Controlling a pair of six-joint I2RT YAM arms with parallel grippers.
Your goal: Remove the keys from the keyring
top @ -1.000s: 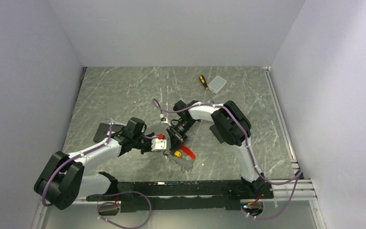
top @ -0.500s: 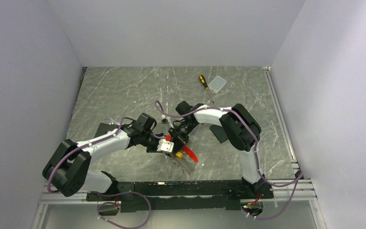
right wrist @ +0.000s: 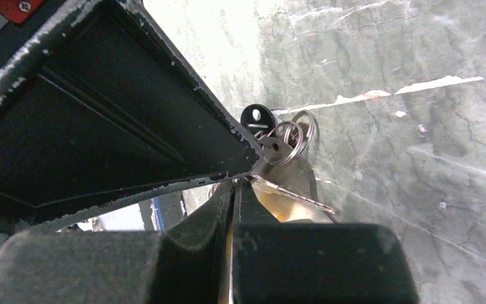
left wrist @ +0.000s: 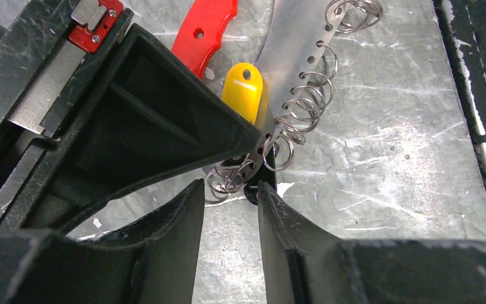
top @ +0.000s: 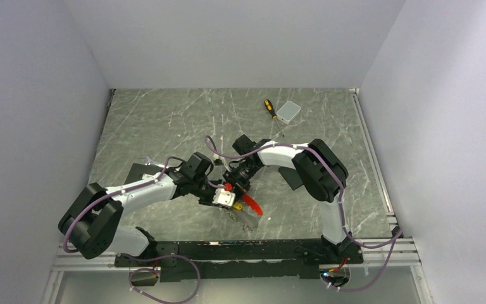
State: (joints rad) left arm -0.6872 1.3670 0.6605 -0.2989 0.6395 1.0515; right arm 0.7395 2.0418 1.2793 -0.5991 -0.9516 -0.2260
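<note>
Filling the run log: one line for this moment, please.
left jaws: open at keyring | right jaws: shut on keys | keys: not yet off keyring

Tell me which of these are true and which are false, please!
1. The left hand is open. True.
2. The right hand is wide open. False: it is shut, pinching the keys.
3. The screwdriver lies right next to the keys. False: it lies far off at the back, beside a clear box.
4. A red strip lies by the keys. True.
</note>
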